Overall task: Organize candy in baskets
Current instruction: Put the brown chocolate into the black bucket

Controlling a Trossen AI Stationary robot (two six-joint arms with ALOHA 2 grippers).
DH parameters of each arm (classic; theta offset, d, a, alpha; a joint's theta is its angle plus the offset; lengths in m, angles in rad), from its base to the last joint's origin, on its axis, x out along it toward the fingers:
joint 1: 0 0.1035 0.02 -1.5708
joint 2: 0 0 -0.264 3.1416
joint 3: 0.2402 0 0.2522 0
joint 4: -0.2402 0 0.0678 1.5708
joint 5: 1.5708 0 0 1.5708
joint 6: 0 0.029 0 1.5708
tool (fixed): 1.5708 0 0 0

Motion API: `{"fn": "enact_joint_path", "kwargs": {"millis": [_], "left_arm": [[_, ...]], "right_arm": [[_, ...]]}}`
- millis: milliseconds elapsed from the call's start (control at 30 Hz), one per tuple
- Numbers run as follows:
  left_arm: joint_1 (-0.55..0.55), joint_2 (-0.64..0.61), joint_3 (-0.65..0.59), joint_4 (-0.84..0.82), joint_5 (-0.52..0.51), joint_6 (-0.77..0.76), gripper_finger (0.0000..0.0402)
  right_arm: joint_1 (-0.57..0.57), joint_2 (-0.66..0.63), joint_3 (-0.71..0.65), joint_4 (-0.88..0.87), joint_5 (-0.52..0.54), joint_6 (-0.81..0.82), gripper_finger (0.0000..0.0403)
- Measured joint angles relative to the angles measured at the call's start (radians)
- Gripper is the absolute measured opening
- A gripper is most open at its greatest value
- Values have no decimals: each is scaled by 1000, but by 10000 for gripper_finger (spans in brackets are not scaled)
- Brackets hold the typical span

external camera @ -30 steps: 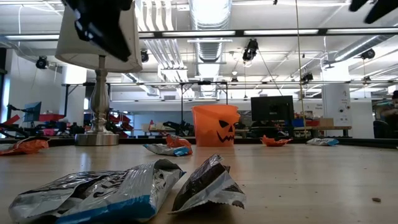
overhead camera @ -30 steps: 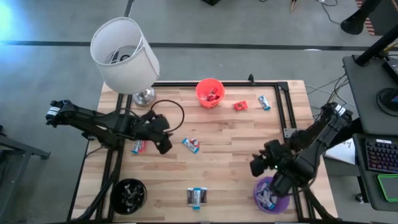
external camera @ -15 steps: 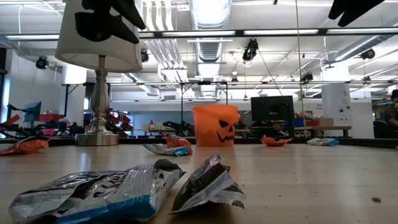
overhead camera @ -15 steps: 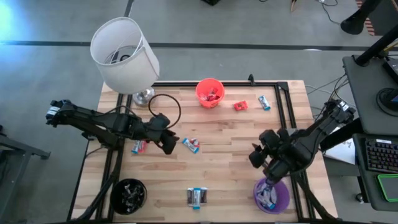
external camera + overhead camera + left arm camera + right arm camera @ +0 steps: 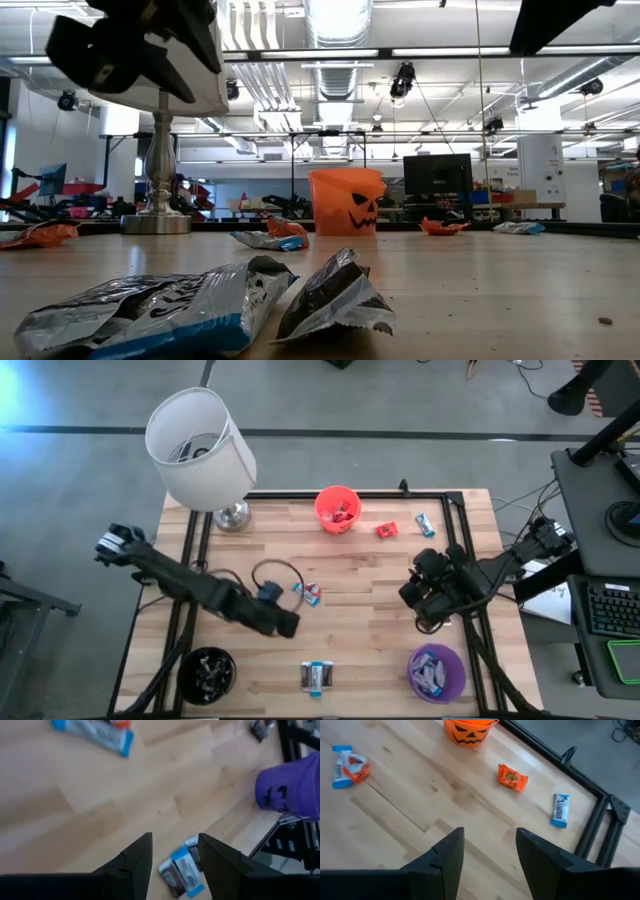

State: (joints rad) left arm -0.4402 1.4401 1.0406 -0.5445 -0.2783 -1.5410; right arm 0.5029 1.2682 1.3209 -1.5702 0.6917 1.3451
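Note:
Wrapped candy lies loose on the wooden table: a blue-and-white bar between two dark-and-silver ones near the front edge, a blue-and-red pair mid-table, an orange piece and a blue piece at the far right. The orange basket stands at the far middle. The purple basket at the near right and the black basket at the near left both hold candy. My left gripper hangs open, slanting down toward the front three. My right gripper hangs open above the right side, holding nothing.
A white-shaded lamp stands at the far left corner, and my left arm's cable loops across the table. A black metal frame runs along the far and right edges. Bare wood lies between the candies.
My left gripper has swung toward the near edge and to the right, sinking and rolling about its own axis, and now hangs short of the front candy row. My right gripper has left the place above the purple basket, gone toward the far edge and rolled. Both stay open.

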Motion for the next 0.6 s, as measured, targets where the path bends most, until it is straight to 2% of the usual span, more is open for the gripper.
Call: {"fn": "enact_joint_path", "kwargs": {"millis": [133, 300, 600], "left_arm": [[-45, 144, 73, 18, 0, -107, 142], [-59, 327, 223, -18, 5, -148, 142], [-84, 591, 591, -332, 117, -191, 142]], "right_arm": [[-22, 0, 0, 0, -1, -62, 171], [-36, -2, 0, 1, -2, -119, 171], [-35, -3, 0, 0, -12, -181, 171]]}}
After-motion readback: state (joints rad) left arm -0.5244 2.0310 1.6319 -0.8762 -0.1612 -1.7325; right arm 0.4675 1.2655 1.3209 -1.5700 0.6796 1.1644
